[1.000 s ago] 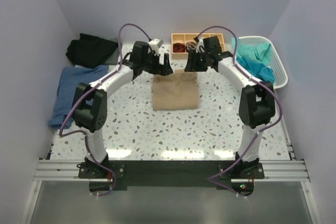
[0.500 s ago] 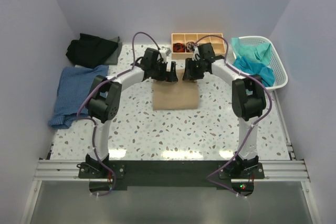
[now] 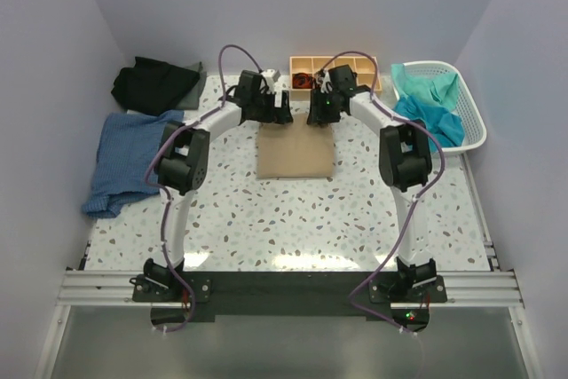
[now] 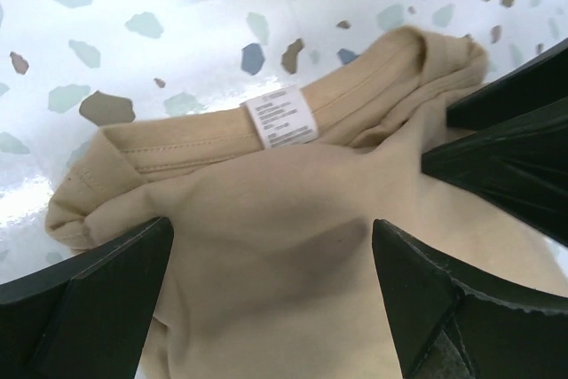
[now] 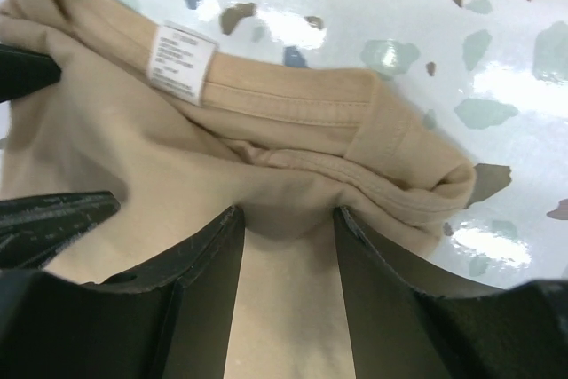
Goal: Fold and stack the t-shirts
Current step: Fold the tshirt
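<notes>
**Folded tan t-shirt** (image 3: 295,155) lies at the middle of the table (image 3: 355,210), with its collar and label (image 4: 280,117) at the far edge. The left gripper (image 4: 271,224), jaws spread wide, and the right gripper (image 5: 288,215), jaws narrower yet apart, both straddle the collar close together, neither visibly pinching cloth. A wooden tray (image 3: 351,66) sits just beyond them. A black t-shirt (image 3: 153,83) and a denim-blue t-shirt (image 3: 129,155) lie to the left. A teal t-shirt (image 3: 430,111) fills the white basket (image 3: 473,113) to the right.

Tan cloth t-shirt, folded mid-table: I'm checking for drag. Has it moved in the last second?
Yes. The tan cloth t-shirt has slid slightly, its near edge drawing toward the wooden compartment tray.
</notes>
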